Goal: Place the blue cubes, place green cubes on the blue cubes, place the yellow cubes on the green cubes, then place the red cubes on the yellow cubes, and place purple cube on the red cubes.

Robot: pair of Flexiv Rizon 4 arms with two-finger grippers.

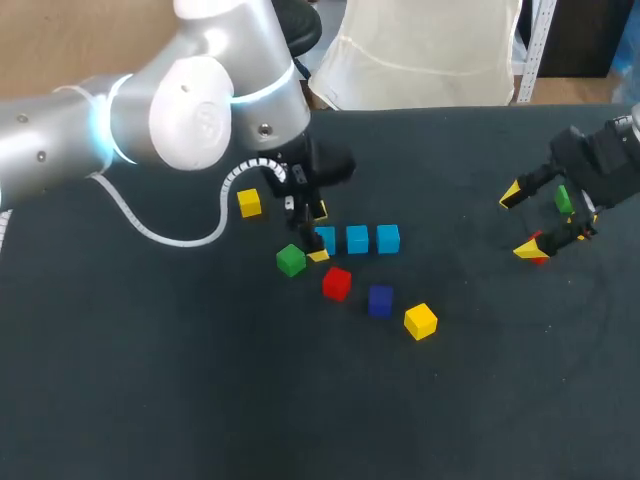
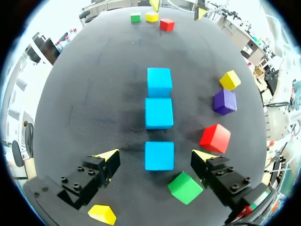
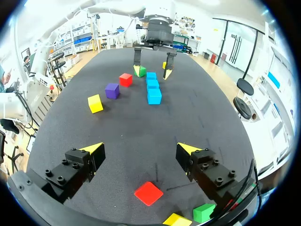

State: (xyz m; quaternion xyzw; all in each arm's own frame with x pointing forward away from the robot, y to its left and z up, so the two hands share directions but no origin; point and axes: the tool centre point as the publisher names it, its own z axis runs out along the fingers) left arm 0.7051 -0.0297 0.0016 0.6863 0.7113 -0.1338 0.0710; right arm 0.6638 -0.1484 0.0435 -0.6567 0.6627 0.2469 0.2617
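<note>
Within spread left end effector, nearest blue cube, gaps both sides.

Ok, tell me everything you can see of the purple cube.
The purple cube is a plain, matte block of one dark colour with clean edges. It sits flat on the dark table, unstacked, with nothing on top of it. It lies beside the row of three blue cubes, between the red cube and a yellow cube, apart from both. Only the table touches it.
</note>
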